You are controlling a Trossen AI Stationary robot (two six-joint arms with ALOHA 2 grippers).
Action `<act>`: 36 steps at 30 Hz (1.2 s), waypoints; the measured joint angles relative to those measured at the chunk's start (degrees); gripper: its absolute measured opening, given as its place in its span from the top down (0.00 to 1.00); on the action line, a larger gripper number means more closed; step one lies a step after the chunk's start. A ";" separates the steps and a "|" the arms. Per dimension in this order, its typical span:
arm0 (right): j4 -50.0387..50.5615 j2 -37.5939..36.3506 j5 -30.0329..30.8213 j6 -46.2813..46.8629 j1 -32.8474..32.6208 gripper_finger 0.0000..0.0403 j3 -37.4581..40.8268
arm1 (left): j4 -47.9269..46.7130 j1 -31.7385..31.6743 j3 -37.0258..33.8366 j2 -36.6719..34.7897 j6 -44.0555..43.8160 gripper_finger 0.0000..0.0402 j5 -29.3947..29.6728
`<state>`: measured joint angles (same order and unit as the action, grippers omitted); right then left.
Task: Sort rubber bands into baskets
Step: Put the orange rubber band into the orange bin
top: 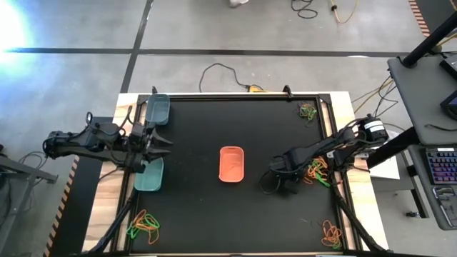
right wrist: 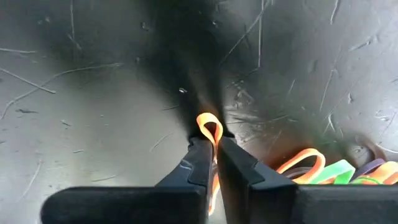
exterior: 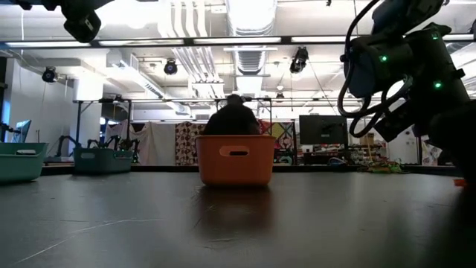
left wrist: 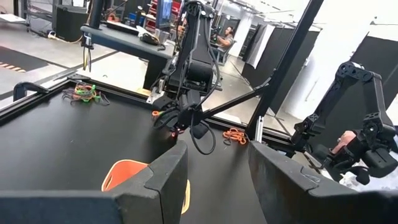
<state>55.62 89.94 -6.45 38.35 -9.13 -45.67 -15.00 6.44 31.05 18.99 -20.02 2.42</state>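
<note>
Looking straight down, we see the right gripper (top: 277, 178) low over the black mat (top: 193, 200), right of centre in the frame, just right of the orange basket (top: 232, 163) that lies at the middle. In the right wrist view its two fingers (right wrist: 199, 163) are pressed together on an orange band (right wrist: 210, 129), whose loop sticks out past the tips just above the scratched mat. Beside them, at the lower right of that frame, lies a pile (right wrist: 329, 168) of orange, green and purple bands; from above the same pile shows right of the gripper, near the mat's right edge.

The left gripper (top: 158, 146) sits at the left edge of the mat, between the dark teal basket (top: 158, 109) above it and the light teal basket (top: 150, 175) below it in the overhead frame. Its fingers (left wrist: 165, 183) stand apart with nothing between them, and through the gap we see the orange basket and the right arm beyond.

More bands lie in three heaps: one (top: 308, 111) at the upper right of the mat, one (top: 144, 224) at the lower left and one (top: 330, 233) at the lower right.

In the low view the orange basket stands at centre, the two teal ones at the far left, and a person (exterior: 233, 116) shows behind the table.
</note>
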 joint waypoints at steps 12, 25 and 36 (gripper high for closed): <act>-1.77 0.39 5.89 -0.66 0.04 0.98 -12.62 | -17.32 0.00 10.04 -0.57 0.02 0.62 3.13; -13.39 2.54 17.15 -4.25 1.17 0.98 -33.66 | -19.96 0.00 9.81 -0.89 0.03 0.62 3.06; -10.28 23.70 15.01 -9.97 5.43 0.98 -51.53 | -21.69 0.00 9.55 -1.36 -0.32 0.62 0.91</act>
<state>45.35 113.64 8.56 28.38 -3.69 -97.20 -36.70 6.44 40.60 17.64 -20.34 3.32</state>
